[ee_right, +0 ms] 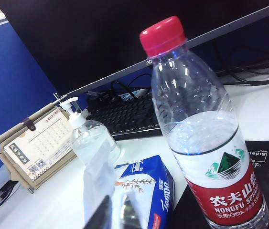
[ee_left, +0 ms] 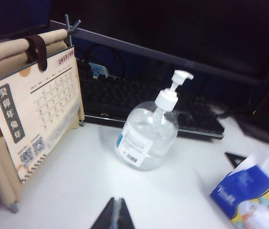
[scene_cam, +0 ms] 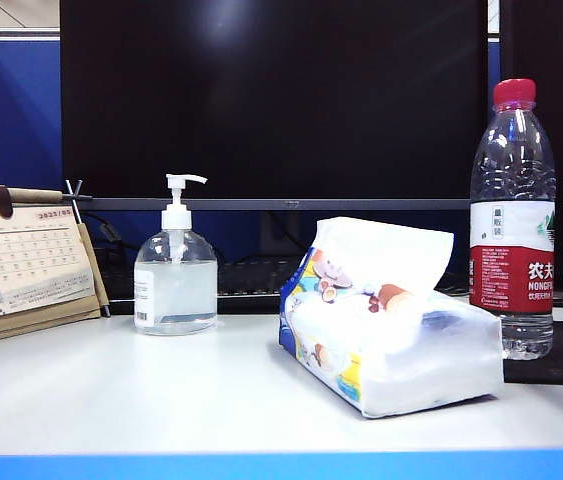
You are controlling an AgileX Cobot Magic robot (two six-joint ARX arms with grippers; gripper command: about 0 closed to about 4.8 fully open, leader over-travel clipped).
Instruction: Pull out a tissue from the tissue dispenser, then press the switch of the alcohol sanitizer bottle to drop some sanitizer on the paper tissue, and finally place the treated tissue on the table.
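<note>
A: Status check. Where is the tissue (scene_cam: 386, 252)?

B: Top sheet stands up out of the tissue dispenser (scene_cam: 391, 345), not pulled free. The pack lies on the table (scene_cam: 111, 390), between the alcohol sanitizer bottle (scene_cam: 175, 290) and the red-capped water bottle (scene_cam: 513, 220).

A: The switch (scene_cam: 181, 185)?

B: Up and untouched, as far as I can judge. No wetted sheet on the desk.

A: Grippers?

B: Neither shows in the exterior view. Left gripper (ee_left: 114, 215): fingers pressed together, empty, above bare table near the sanitizer. Right gripper (ee_right: 112, 214): dark blurred tips at the frame edge, slightly open, over the pack's end.

A: So all three steps remain.

B: Agreed: pull, pump, place.
</note>
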